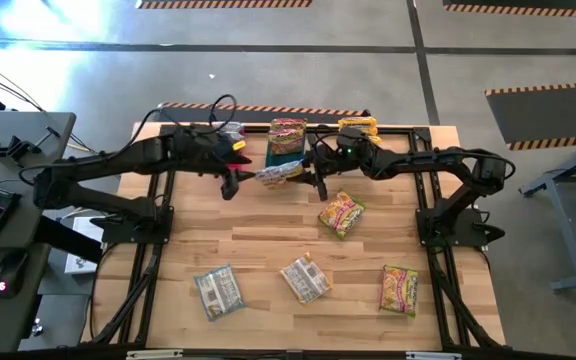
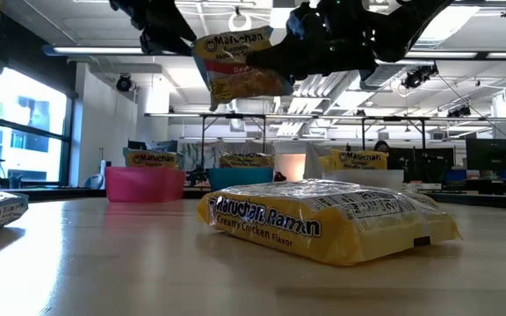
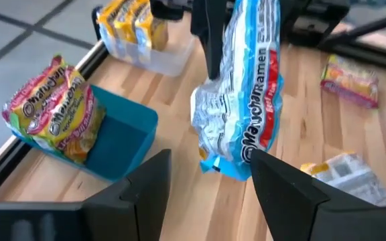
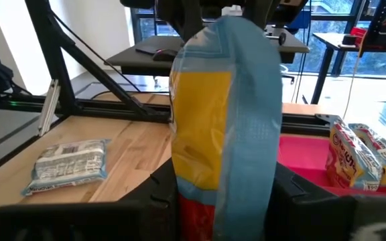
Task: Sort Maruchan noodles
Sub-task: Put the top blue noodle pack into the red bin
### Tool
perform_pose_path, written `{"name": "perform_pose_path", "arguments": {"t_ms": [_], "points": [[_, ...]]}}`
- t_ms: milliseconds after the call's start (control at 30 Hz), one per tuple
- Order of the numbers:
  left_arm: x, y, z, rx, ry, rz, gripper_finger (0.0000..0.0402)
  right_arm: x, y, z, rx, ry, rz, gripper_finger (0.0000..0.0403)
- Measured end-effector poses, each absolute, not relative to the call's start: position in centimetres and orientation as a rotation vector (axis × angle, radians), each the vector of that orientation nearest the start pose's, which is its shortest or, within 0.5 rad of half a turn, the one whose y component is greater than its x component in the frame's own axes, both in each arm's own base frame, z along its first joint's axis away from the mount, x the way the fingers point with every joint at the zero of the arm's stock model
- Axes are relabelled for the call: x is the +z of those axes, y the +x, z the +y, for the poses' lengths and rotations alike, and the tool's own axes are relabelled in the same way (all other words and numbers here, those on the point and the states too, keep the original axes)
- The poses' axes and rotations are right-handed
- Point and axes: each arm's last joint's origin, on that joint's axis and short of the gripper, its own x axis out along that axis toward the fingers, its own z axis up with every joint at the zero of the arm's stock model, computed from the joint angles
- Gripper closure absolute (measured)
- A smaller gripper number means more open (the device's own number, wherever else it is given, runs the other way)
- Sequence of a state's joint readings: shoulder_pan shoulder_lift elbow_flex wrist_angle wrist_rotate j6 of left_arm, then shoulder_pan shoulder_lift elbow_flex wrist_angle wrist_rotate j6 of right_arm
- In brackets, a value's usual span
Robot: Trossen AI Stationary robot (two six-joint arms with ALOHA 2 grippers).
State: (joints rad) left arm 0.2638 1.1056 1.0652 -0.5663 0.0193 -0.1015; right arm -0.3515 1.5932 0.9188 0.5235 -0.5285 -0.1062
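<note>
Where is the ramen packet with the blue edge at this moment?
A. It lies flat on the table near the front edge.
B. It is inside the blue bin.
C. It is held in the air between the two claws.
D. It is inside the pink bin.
C: the packet hangs above the table, gripped by the right claw, with the open left claw next to it; in the low view it is well above the tabletop.

Packet [image 3: 240, 100] clamped in right gripper [image 1: 313, 172]: silvery blue edges, yellow panel, red band, white Maruchan Ramen lettering. Beside left gripper [image 1: 230, 182]: blue bin [image 3: 122, 137] with yellow-and-red packets [image 3: 55, 107]; past it, clear bin [image 3: 156, 57] with yellow packets [image 3: 129, 20]. Near right gripper: pink bin [image 4: 307, 157]. Grey-silver packet [image 4: 66, 164] on pale wood table [image 1: 268, 245]. Both grippers black.
</note>
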Motion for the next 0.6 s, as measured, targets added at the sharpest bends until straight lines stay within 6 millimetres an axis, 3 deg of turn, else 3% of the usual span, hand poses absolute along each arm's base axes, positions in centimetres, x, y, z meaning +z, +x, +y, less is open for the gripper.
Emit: {"name": "perform_pose_path", "arguments": {"t_ms": [333, 600], "points": [[33.7, 24.8, 5.8, 0.188, -0.134, 0.727, 0.0201, 24.7, 33.0, -10.6, 0.184, -0.045, 0.132, 0.0297], [34.3, 25.5, 5.6, 0.167, -0.117, 0.776, 0.0150, 24.6, 33.0, -10.5, 0.187, -0.044, 0.136, 0.0297]]}}
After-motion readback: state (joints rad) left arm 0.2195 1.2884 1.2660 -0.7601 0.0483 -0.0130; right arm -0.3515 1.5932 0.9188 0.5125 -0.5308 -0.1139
